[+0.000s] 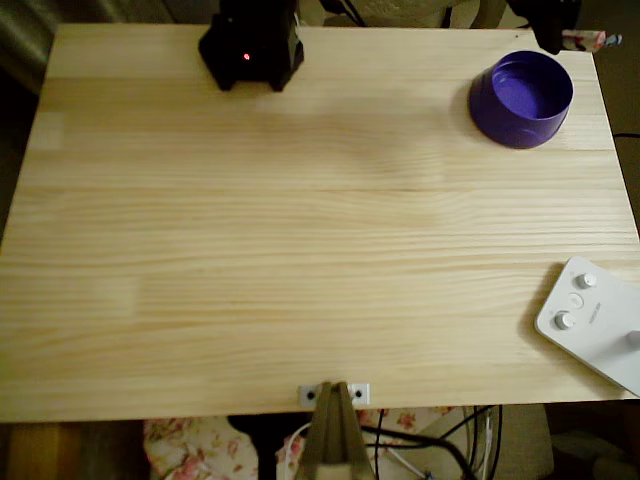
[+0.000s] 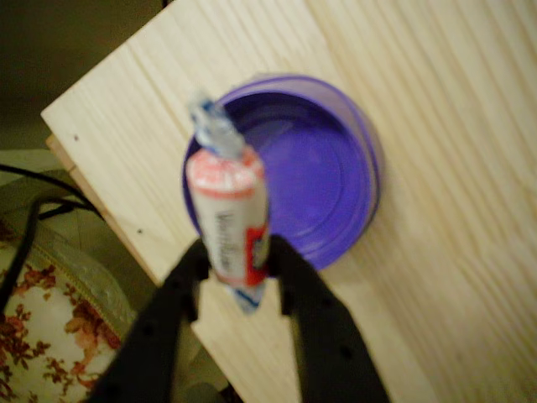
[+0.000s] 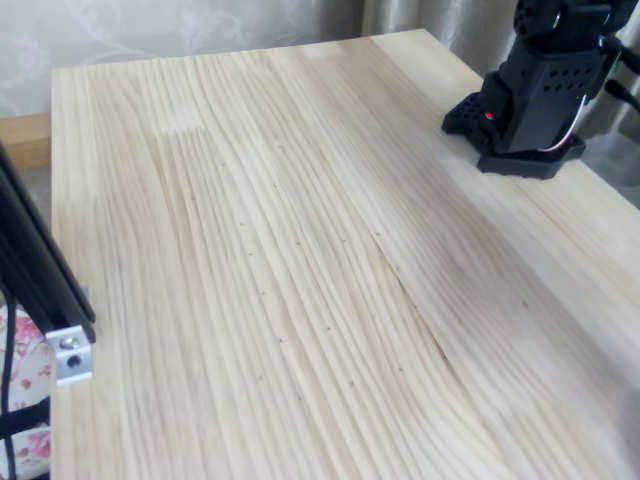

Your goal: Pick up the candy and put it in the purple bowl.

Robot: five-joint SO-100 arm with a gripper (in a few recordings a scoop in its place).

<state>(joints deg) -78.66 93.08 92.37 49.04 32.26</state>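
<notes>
The gripper [image 2: 239, 273], clamped on the candy [image 2: 228, 220] above the purple bowl's [image 2: 336, 193] near rim, risks dropping it outside onto the table [image 2: 470, 126].

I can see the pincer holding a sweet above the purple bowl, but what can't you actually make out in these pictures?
- Print on the candy: blurred in the wrist view.
- Height of the candy above the purple bowl: unclear; the overhead view shows just a candy tip at the top edge.
- The pincer: its base is cut off by the wrist view's bottom edge.
- White device with knobs: cut off by the overhead view's right edge.
</notes>
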